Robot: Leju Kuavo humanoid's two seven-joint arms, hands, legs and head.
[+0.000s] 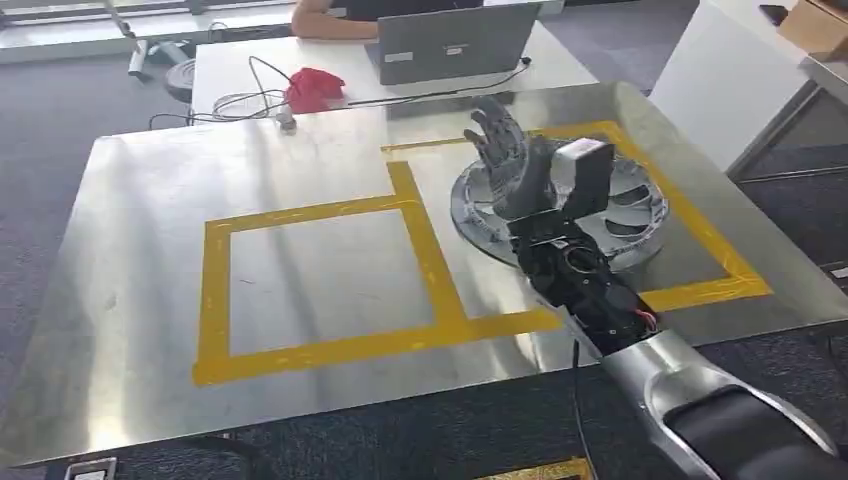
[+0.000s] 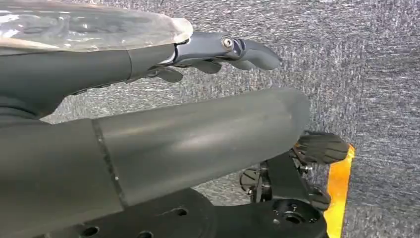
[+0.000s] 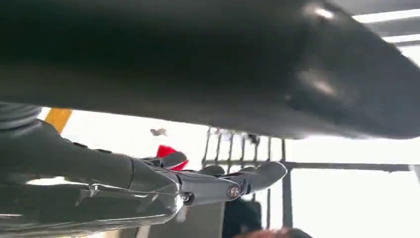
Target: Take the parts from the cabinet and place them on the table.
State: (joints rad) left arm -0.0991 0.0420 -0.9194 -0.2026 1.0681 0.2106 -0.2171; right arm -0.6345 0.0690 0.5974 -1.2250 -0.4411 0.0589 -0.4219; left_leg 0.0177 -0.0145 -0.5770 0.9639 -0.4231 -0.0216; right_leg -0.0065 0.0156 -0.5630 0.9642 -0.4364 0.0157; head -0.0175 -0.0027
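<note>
Shiny metal worktop with yellow tape stuck on it in two boxes. Left box bare inside. Behind the metal worktop, a white desk with a tangle of wires, a red cloth and a grey laptop. A person's arm behind the laptop.

Inside the right tape box, a round grey wheel-shaped part lying flat on the worktop, with curved slots around it.

Right robot hand raised over the near left side of the round part, fingers spread apart and pointing up, nothing held. Hard to tell whether touching the part or just above it. Silver and black right arm reaching in from the lower right corner. In the right wrist view, same robot hand with fingers stretched out straight and nothing inside.

In the left wrist view, left robot hand hanging over grey carpet, fingers loosely bent and nothing inside. A strip of yellow tape on the carpet close by.
</note>
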